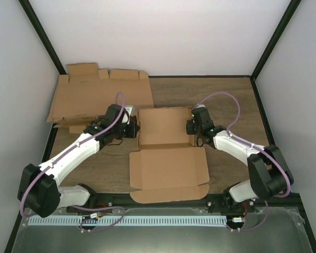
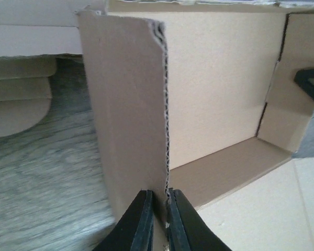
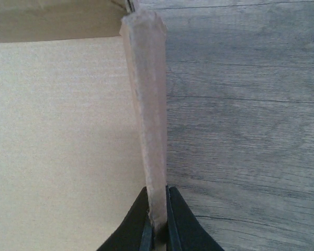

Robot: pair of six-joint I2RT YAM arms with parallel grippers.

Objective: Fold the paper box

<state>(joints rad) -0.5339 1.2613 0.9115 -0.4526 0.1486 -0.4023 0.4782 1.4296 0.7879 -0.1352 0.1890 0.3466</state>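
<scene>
The wooden desk (image 1: 226, 105) is filling most of the top view. A pile of flat blanks (image 1: 95, 95) is lying at its upper left.

The paper box (image 1: 166, 129) is sitting in the middle of the frame, between the two arms and just right of that pile. Its tray half is already taking shape, with the floor lying flat and the walls around it standing. The lid panel (image 1: 168, 168) is lying open and flat in the lower centre of the frame, with its edge flaps unfolded.

The left side wall (image 2: 128, 104) is standing upright in the left wrist view, its corrugated edge facing the camera. The right side wall (image 3: 146, 104) is rising edge-on up the middle of the right wrist view, with the box floor on the left and bare wood on the right.

The left pincer (image 2: 159, 196) is clamping the lower end of the left wall between its closed fingers. The right pincer (image 3: 157, 209) is pinching the right wall in the same way.

I judge the task to be roughly halfway. The tray is being formed. What is left is locking the side walls in place, then swinging the lid over and tucking its flaps in.
</scene>
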